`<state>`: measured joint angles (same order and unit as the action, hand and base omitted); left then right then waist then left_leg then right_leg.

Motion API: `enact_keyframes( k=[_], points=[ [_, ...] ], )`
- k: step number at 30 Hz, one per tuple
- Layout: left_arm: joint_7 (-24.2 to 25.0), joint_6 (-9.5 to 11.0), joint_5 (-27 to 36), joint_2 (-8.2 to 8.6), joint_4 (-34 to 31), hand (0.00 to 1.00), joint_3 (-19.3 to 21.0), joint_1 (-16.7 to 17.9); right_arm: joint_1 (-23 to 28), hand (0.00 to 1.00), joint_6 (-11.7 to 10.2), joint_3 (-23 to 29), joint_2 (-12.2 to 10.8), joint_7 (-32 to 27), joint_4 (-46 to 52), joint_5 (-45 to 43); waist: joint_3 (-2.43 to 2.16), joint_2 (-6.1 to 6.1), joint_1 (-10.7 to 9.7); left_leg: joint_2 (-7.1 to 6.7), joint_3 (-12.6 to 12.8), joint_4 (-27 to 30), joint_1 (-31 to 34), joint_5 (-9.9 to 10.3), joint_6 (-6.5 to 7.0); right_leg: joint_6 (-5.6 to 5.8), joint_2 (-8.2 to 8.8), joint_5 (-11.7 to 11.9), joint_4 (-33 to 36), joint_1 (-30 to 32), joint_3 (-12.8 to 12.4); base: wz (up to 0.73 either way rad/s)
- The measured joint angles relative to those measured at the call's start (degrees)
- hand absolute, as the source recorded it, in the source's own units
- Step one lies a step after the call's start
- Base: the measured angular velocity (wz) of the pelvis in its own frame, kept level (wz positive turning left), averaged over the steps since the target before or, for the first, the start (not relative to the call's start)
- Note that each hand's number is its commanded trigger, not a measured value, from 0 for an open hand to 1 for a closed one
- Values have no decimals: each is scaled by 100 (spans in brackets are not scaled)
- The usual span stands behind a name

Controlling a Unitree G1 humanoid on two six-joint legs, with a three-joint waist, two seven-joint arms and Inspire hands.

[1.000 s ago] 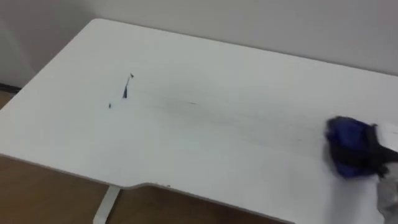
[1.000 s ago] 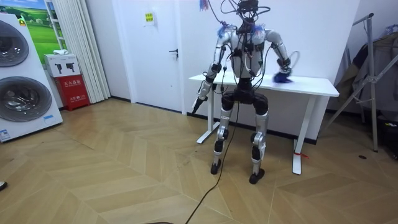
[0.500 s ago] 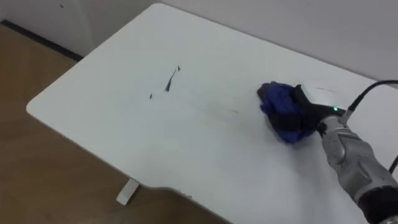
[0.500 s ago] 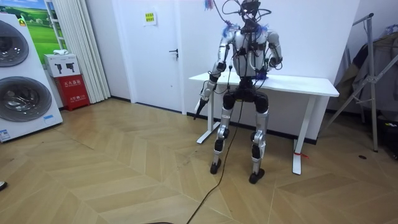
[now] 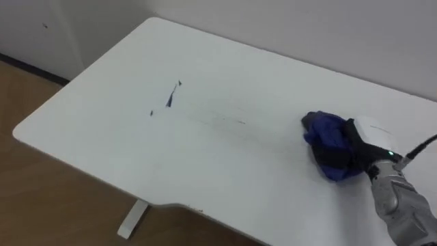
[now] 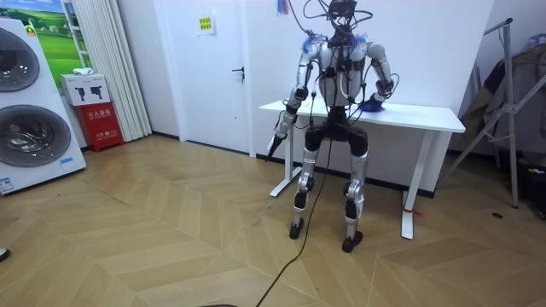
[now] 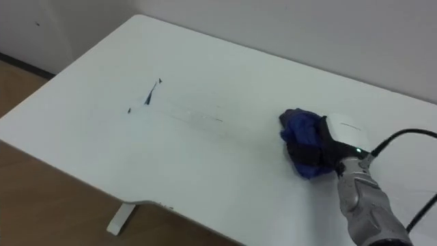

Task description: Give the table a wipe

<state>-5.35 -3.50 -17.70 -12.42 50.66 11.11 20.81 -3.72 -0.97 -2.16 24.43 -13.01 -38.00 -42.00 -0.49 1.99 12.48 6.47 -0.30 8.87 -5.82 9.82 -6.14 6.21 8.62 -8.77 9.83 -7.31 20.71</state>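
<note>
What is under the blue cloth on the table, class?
The blue cloth rests on the white table, gripped by the right hand. The tabletop beneath it is covered; dark marks show farther left.

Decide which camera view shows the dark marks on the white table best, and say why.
The left eye view: the dark marks lie well inside the picture, clear of the right hand clutching the blue cloth. The right eye view shows them much the same. In the room view they are too small to tell.
</note>
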Motion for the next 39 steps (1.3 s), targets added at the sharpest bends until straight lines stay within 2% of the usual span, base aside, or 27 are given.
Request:
enact_keyframes(
  k=[3,4,5,7,8,9,11,19,25,32,35,39],
  points=[
    [-68,-37,12,-5,0,0,-6,153,246,100,-25,210,-2,-179,-129,115,-5,8,-183,-9,-9,46,-46,2,0,0,5,1,-3,-71,-20,2],
    [-68,-63,13,-1,0,0,-14,177,313,89,-25,262,-5,-258,-192,196,-6,10,-247,-9,-9,46,-73,12,-10,0,5,1,-4,-107,-21,0],
    [-69,-82,9,2,-1,0,-17,172,399,58,-27,350,-22,-300,-200,224,-10,14,-295,-9,-8,58,-84,18,-18,-5,5,4,-4,-128,-22,0],
    [-87,-82,-7,2,-2,0,-14,160,487,16,-32,417,-46,-382,-201,246,-14,19,-367,-9,-8,71,-107,6,3,-15,3,19,4,-169,-18,0],
    [-139,-82,-43,3,-2,0,-13,149,495,6,-33,464,-90,-397,-196,245,-19,26,-413,-9,-6,70,-114,6,6,-17,3,24,10,-175,-19,0],
    [-165,-82,-49,3,-4,0,-11,134,495,0,-32,479,-111,-401,-195,245,-19,28,-431,-9,-4,71,-121,5,6,-17,3,25,10,-174,-23,-3],
    [-225,-78,-43,3,-5,0,-14,69,510,0,-29,588,-210,-408,-193,248,-20,27,-468,-9,23,56,-181,12,17,-15,1,31,11,-190,-59,-6],
    [-327,-77,-44,6,-5,0,-21,-113,552,0,-59,563,-245,-525,-127,248,-19,24,-500,-9,224,-23,-288,74,41,9,0,23,4,-175,-268,-12],
    [-376,-69,-42,52,-4,0,-16,-128,669,0,-79,567,-279,-521,150,340,-15,33,-508,-8,343,-75,-393,120,54,25,-7,15,8,-171,-414,-10],
    [-527,-9,160,118,-4,0,-16,-190,722,0,-83,569,-305,-300,532,908,9,51,-568,1,521,-150,-483,142,58,31,-37,18,11,-129,-637,-14],
    [-527,-6,255,187,-2,0,-14,-208,749,0,-42,592,-366,-27,1073,1167,60,67,-755,5,601,-150,-477,142,59,31,-39,19,78,-54,-734,-14],
    [-527,85,262,214,6,0,-10,-298,811,0,-72,655,-408,100,1520,1381,69,64,-806,7,751,-160,-475,143,61,29,-50,27,99,55,-883,-21]
  ],
)
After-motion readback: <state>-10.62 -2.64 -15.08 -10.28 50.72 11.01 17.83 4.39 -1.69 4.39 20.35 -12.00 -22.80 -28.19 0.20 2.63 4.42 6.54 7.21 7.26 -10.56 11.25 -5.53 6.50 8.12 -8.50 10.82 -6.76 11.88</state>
